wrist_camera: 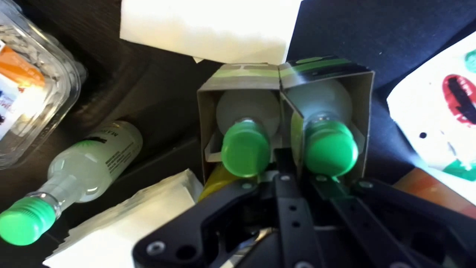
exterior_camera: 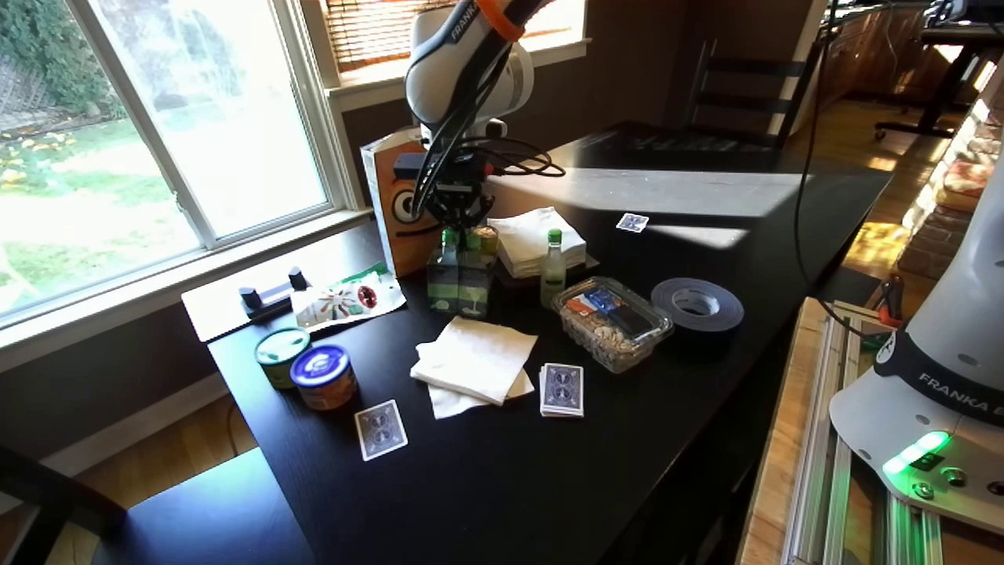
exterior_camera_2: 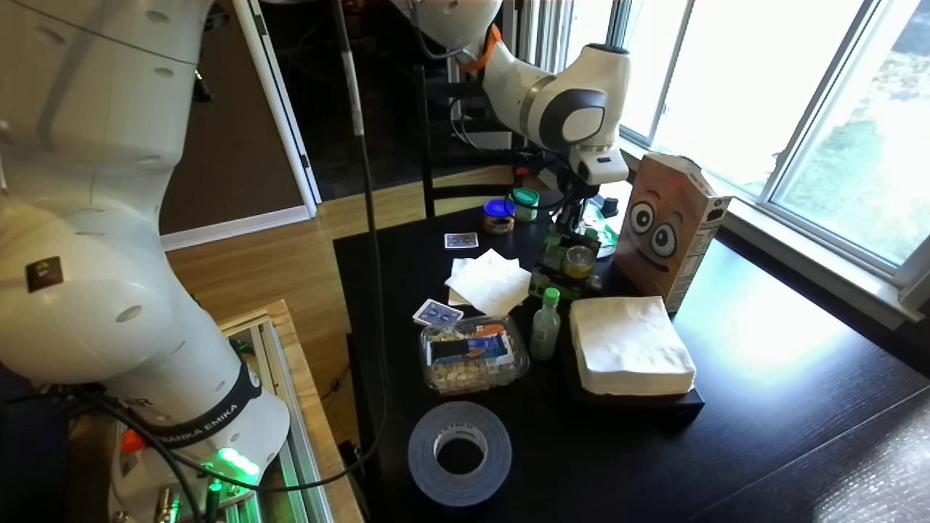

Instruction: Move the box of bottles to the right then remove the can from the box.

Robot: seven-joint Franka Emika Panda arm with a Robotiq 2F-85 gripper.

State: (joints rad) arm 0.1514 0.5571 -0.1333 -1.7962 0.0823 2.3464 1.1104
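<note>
The box of bottles (exterior_camera: 459, 292) is a small dark-green divided carton on the black table, also in an exterior view (exterior_camera_2: 546, 282) and the wrist view (wrist_camera: 247, 77). Two green-capped bottles (wrist_camera: 246, 149) (wrist_camera: 330, 148) stand in separate compartments. The yellow can (exterior_camera_2: 578, 263) sits in a corner compartment; it shows in an exterior view (exterior_camera: 487, 238) and partly in the wrist view (wrist_camera: 218, 181), behind my gripper. My gripper (wrist_camera: 300, 167) points down into the box's middle, nearly closed, with the cardboard divider between its fingertips. The fingertips are partly hidden by a cap and the divider.
A loose green-capped bottle (exterior_camera: 554, 275) stands beside the box, near a napkin stack (exterior_camera_2: 632, 341) and clear tub (exterior_camera_2: 476, 356). The tall box with eyes (exterior_camera_2: 661, 225) stands close by. Flat napkins (exterior_camera: 478, 361), a snack bag (exterior_camera: 345, 302) and a tape roll (exterior_camera: 718, 306) lie around.
</note>
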